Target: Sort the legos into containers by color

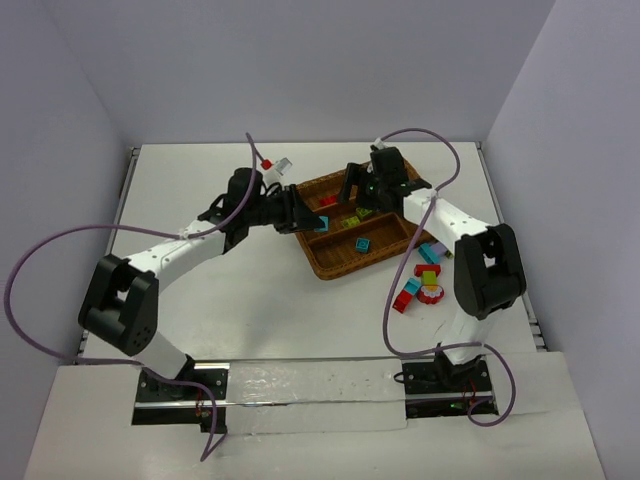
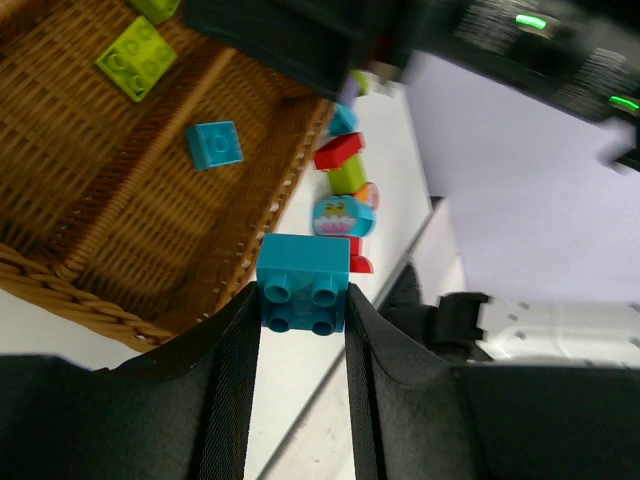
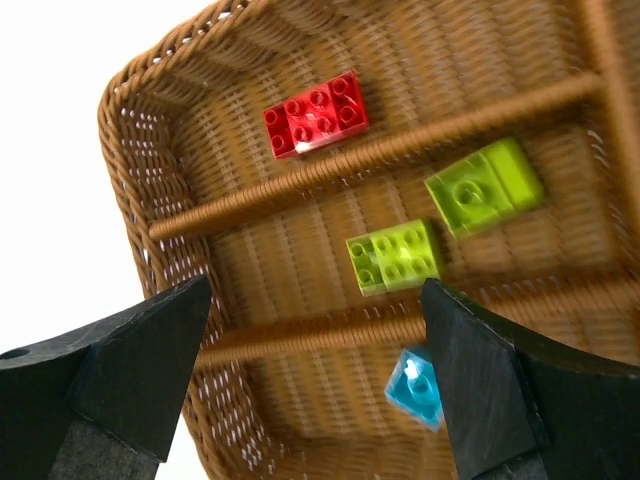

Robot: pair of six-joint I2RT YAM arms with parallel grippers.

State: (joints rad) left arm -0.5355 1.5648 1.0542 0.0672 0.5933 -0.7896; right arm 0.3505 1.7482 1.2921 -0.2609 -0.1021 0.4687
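Observation:
The brown wicker tray (image 1: 372, 262) lies at the table's middle right. My left gripper (image 1: 306, 222) is shut on a cyan brick (image 2: 303, 283) and holds it over the tray's left end. My right gripper (image 1: 366, 186) is open and empty above the tray's far side. In the right wrist view one slot holds a red brick (image 3: 315, 113), the middle slot two yellow-green bricks (image 3: 396, 256) and the third slot a cyan brick (image 3: 416, 388). My right fingers (image 3: 140, 370) stand wide apart above them.
Several loose bricks (image 1: 420, 282), red, cyan and green, lie on the table to the right of the tray, next to my right arm. A round cyan piece with a face (image 2: 343, 215) is among them. White walls close in the table.

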